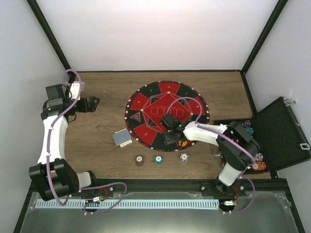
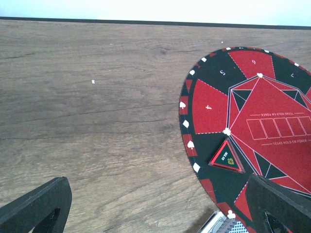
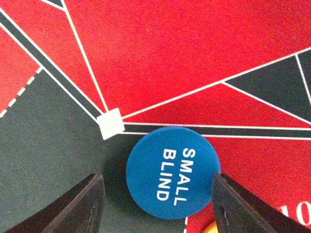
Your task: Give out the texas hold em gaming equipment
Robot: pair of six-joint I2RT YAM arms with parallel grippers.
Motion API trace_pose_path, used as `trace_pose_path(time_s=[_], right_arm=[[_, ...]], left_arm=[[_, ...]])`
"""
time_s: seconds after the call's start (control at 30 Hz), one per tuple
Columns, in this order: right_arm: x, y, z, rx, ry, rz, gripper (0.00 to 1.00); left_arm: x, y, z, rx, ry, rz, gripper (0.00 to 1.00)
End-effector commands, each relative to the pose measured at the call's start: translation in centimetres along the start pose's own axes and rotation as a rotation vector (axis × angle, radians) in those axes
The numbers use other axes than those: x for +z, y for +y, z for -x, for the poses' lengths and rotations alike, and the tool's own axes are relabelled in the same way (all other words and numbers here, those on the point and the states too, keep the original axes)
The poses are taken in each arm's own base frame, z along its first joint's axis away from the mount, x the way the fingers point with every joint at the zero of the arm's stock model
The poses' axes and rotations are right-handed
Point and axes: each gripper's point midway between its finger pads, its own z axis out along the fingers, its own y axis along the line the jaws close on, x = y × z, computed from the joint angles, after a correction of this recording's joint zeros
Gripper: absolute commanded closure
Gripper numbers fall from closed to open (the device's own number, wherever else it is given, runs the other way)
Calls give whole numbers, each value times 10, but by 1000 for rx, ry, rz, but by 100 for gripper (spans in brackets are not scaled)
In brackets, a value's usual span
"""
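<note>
A blue disc marked SMALL BLIND (image 3: 171, 172) lies flat on the round red-and-black mat (image 1: 155, 104). My right gripper (image 3: 155, 180) straddles it with jaws open. The right finger (image 3: 233, 204) touches the disc's edge and the left finger (image 3: 80, 206) stands a small gap away. An orange disc (image 3: 210, 228) peeks out beside the right finger. A grey-blue deck of cards (image 1: 122, 138) lies just off the mat's left edge. Three chips, brown (image 1: 140, 160), teal (image 1: 158, 158) and white (image 1: 184, 157), sit in a row in front of the mat. My left gripper (image 1: 95, 103) hovers open over bare wood, left of the mat.
An open black case (image 1: 282, 133) stands at the right with chip stacks (image 1: 260, 164) inside. A red-edged triangular ALL IN marker (image 2: 227, 156) rests on the mat's left side. White walls enclose the wooden table at the back and sides.
</note>
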Motion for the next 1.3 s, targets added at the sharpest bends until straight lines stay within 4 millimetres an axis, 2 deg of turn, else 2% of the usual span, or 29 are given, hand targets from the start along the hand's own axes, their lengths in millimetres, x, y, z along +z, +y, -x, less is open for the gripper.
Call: trace_pose_path(time_s=[0.0, 0.07, 0.23, 0.47, 0.63, 0.8, 0.9, 0.97, 1.07, 1.27], right_arm=[[-3, -12, -9, -5, 30, -50, 34], [-8, -12, -7, -6, 23, -46, 31], [-10, -11, -8, -3, 20, -30, 31], [1, -7, -17, 6, 41, -8, 42], [7, -6, -20, 4, 53, -6, 45], [11, -7, -9, -7, 33, -30, 52], [14, -10, 8, -22, 11, -57, 52], [17, -15, 26, -20, -13, -75, 53], [23, -24, 62, -5, -59, -76, 56], [50, -50, 134, 34, -128, -101, 62]], left_arm=[[-3, 1, 9, -4, -17, 4, 0], [-3, 1, 9, -5, -18, 3, 0], [-2, 1, 8, -14, -16, -1, 0], [-5, 1, 9, -8, -21, 7, 0], [-6, 0, 11, -7, -25, 7, 0], [-6, -1, 12, -19, -25, 0, 0], [-6, -1, 12, -26, -23, -2, 0], [-6, 0, 12, -27, -23, 1, 0], [-6, 0, 13, -28, -21, 5, 0], [-4, 0, 10, -34, -4, -7, 0]])
